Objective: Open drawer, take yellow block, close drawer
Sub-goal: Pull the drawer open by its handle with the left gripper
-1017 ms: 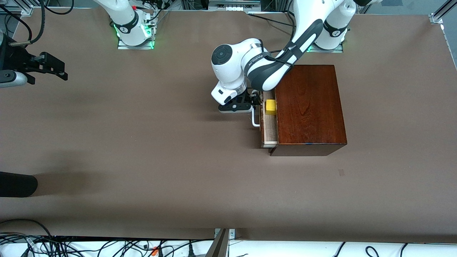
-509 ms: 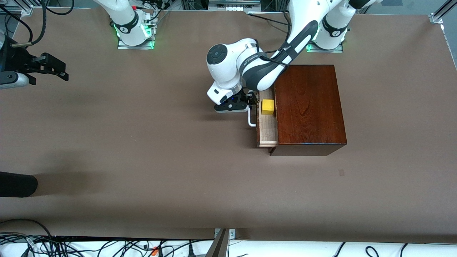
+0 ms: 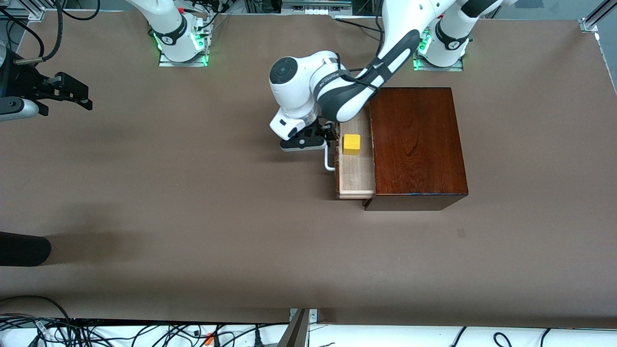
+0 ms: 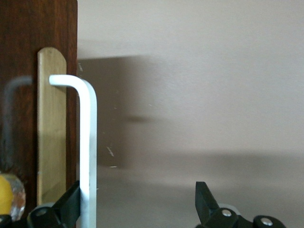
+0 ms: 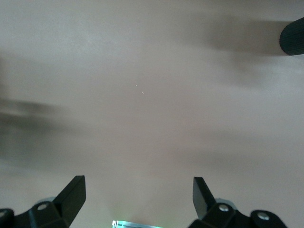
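The dark reddish-brown wooden box (image 3: 414,144) stands toward the left arm's end of the table. Its drawer (image 3: 356,176) is pulled partly out toward the right arm's end, showing the pale wood inside. The yellow block (image 3: 351,144) sits in the drawer, uncovered. My left gripper (image 3: 327,138) is at the white bar handle (image 3: 329,161). In the left wrist view the gripper (image 4: 137,204) is open, with one finger (image 4: 70,205) hooked between the handle (image 4: 88,142) and the drawer's dark front (image 4: 19,57). My right gripper (image 3: 72,95) waits open at the right arm's end of the table; its wrist view (image 5: 137,199) shows nothing between the fingers.
A black rounded object (image 3: 24,248) lies at the right arm's end of the table, nearer the front camera, and also shows in the right wrist view (image 5: 292,38). Brown tabletop (image 3: 193,193) spreads between it and the box. Cables (image 3: 144,332) run along the near edge.
The left gripper has moved toward the right arm's end with the handle, sliding the drawer farther out. More of the drawer's inside and the whole yellow block now show. The right arm has barely moved.
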`<state>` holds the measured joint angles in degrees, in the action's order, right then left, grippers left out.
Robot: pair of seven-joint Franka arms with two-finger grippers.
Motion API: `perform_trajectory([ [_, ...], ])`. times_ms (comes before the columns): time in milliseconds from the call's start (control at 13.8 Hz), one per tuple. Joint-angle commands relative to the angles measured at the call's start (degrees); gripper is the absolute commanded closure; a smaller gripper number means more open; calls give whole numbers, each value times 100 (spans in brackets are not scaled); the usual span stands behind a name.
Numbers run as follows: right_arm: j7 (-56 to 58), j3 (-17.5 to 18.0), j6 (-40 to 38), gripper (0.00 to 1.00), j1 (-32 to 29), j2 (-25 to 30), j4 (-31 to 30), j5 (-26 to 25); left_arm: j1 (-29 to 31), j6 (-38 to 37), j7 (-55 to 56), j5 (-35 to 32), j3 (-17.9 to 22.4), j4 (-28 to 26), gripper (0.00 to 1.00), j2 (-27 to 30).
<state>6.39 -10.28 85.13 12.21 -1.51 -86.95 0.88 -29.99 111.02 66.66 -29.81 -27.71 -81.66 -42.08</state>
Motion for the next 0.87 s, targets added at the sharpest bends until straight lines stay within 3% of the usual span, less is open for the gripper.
perform_trajectory([
  [0,73,-9,-6,0,18,2,82,27,-271,139,225,282,-103,624,0,-336],
  [509,64,-36,-6,0,-26,-51,82,9,-298,-97,243,371,-112,924,0,-327],
  [799,73,-45,-14,0,-35,-174,73,0,45,-431,138,739,-165,889,0,392],
])
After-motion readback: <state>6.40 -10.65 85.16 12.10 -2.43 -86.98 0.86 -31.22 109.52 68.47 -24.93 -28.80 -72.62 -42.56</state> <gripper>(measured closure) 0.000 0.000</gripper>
